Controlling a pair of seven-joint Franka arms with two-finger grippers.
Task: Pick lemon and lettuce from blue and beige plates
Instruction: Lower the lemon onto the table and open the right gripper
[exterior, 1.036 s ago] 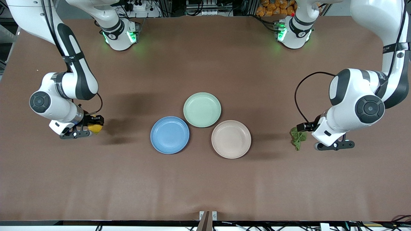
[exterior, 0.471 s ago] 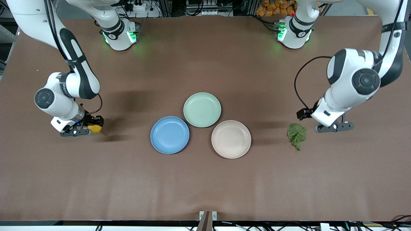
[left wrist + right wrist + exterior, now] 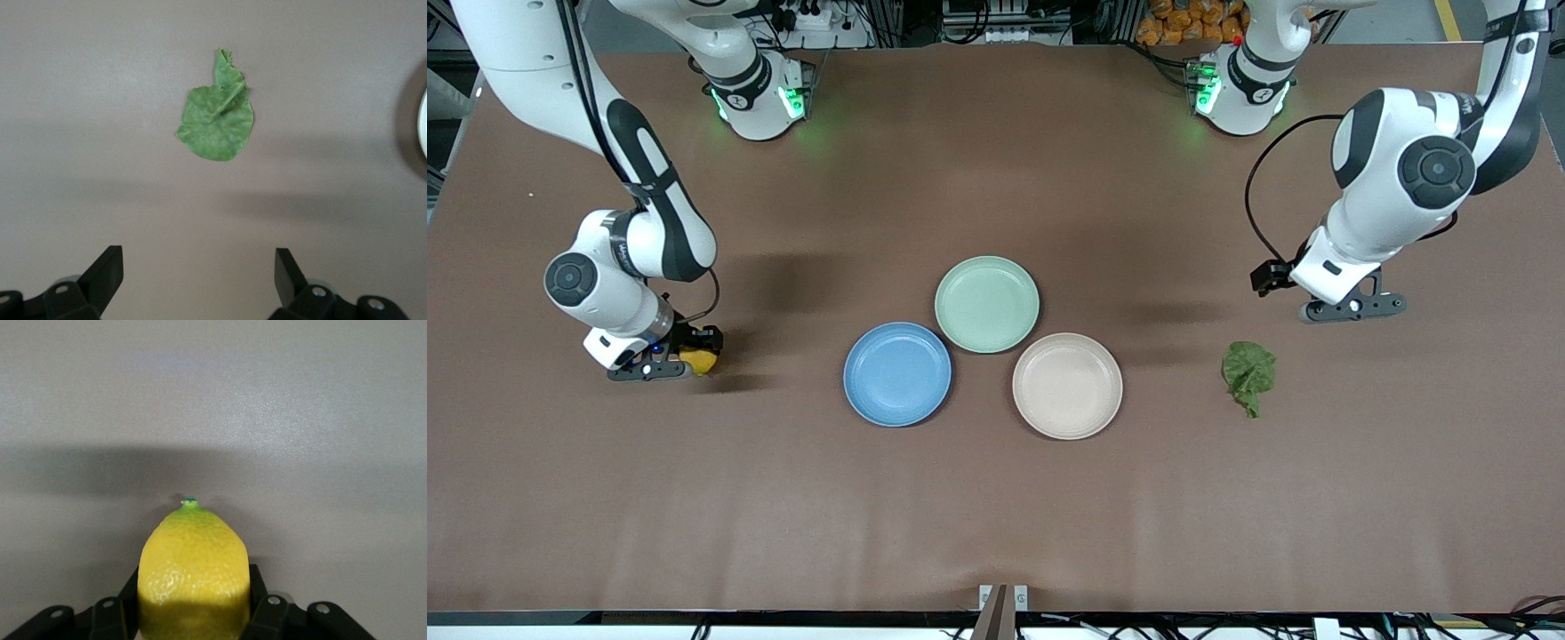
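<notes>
Right claw (image 3: 685, 359) grips the yellow dimpled lemon (image 3: 698, 360) low over the brown table (image 3: 996, 498) toward the right arm's end; set it down gently, then release; left claw (image 3: 1352, 308) spread, empty, over the table; flat green lettuce leaf (image 3: 1248, 372) lies near it.

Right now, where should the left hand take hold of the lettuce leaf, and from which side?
Probably from straight above, pinching the raised fold near the narrow stem end of the lettuce leaf. It lies flat on the table, so its edges offer little. The open left hand hangs above.
</notes>
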